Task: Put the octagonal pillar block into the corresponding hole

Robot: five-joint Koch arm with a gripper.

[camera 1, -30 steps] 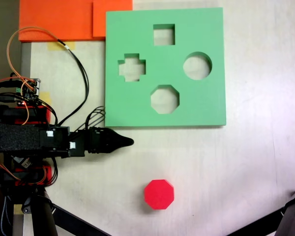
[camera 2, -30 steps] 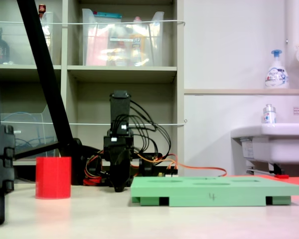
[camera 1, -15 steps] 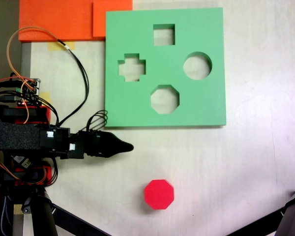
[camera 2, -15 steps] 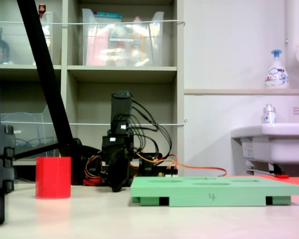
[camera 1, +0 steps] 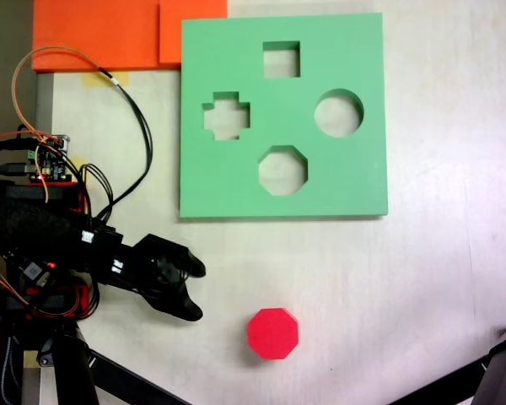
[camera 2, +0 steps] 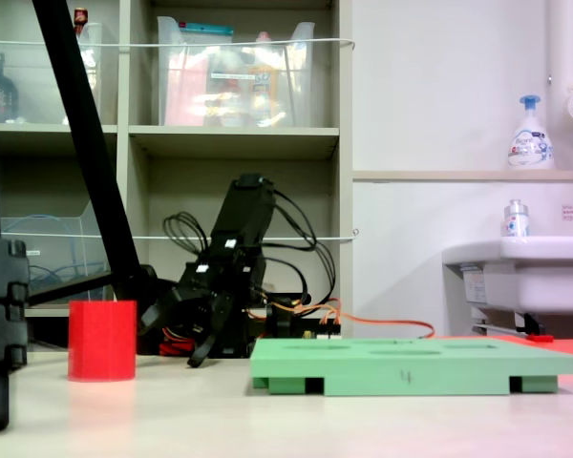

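Going left to right in the top-down fixed view, the arm sits at the left edge, and its gripper (camera 1: 196, 291) is what has changed. Half a second ago it pointed straight right with the jaws looking like 1 closed beak. Now it has swung down the picture toward the block, and the 2 jaws stand spread apart with nothing between them. In the low fixed view the same swing shows as a lean: the arm that stood upright now tilts to the right at its top, with the gripper (camera 2: 199, 345) held low just above the table.

Next to the right comes the octagonal pillar block (camera 1: 273, 333), upright on the bare table (camera 1: 438, 278), exactly where it was a second ago. The jaws are near it but not touching; a strip of table shows between them. In the low view the block (camera 2: 102, 341) stands left of the arm.

Further up and right lies the green foam board (camera 1: 363, 181), unmoved, with 4 cutouts. The corresponding hole (camera 1: 282, 170), the 8-sided 1 nearest the board's lower edge, is empty.

My reading: the reach for the block has begun. The spread jaws and the turn toward it suggest a grasp is next, needing a little more travel right and down. Pickup, carry and insertion are all undone.
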